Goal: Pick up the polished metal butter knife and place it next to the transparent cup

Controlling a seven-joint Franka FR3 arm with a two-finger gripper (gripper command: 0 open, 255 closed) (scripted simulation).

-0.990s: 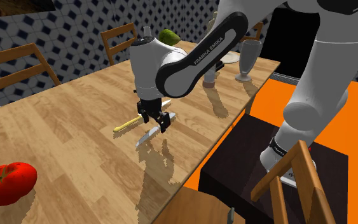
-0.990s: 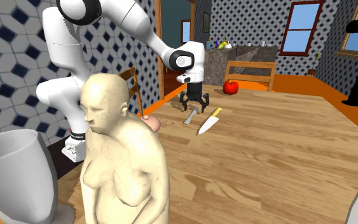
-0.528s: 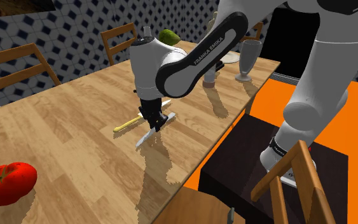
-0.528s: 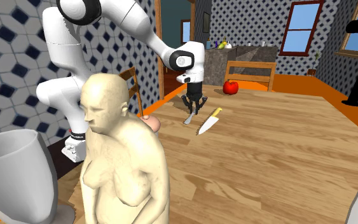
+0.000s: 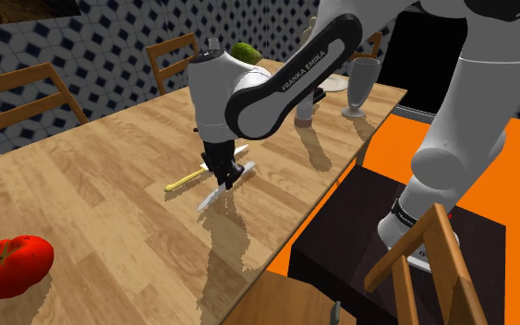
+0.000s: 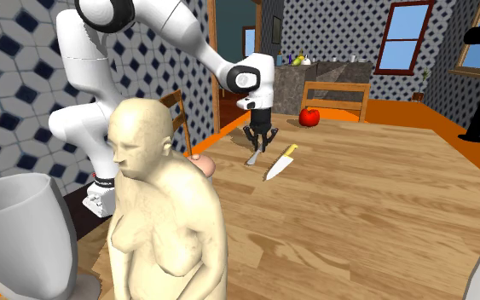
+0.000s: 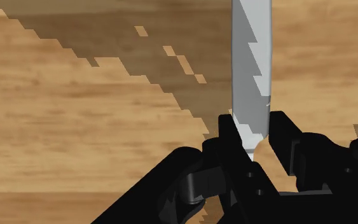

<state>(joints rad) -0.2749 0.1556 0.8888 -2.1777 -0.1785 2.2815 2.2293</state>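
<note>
Butter knife (image 7: 250,70), grey, pinched near its middle in my claw (image 7: 254,129), low over the wooden tabletop (image 5: 101,175). Yellow-handled knife (image 5: 184,180) just beside it. Cup (image 5: 359,85) well apart, at the tabletop's far end.

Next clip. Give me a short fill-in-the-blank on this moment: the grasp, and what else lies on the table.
1. The gripper has its jaws ____ on the grey butter knife.
2. Beside it on the wooden table lies a second knife with a ____ handle.
3. The red fruit at the shoulder view's lower left is a ____.
Missing words: shut; yellow; tomato.
</note>
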